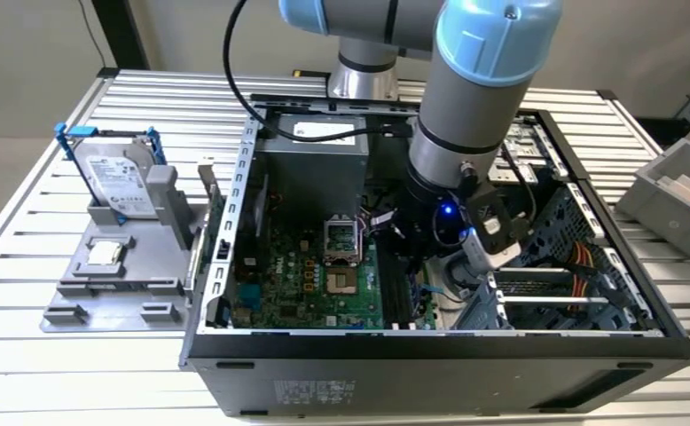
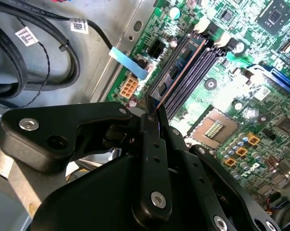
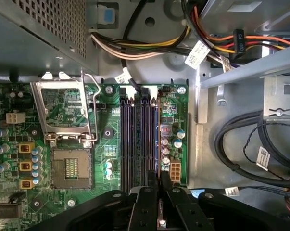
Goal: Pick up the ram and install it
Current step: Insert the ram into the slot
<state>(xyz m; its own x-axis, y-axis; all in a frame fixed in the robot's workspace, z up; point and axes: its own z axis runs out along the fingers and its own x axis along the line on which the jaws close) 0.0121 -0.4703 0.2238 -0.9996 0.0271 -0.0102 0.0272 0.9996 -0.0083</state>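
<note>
The hand (image 2: 152,113) is closed on the ram (image 2: 181,72), which stands on edge in the outermost memory slot (image 3: 156,139) of the motherboard (image 3: 106,159).

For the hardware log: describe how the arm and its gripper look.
The arm is a thick grey metal tube with light blue joint caps, and a black cable runs along it. A small blue light glows at its black wrist. The gripper is matte black, built of flat linkage plates joined by silver screws, narrowing to slim fingers.
</note>
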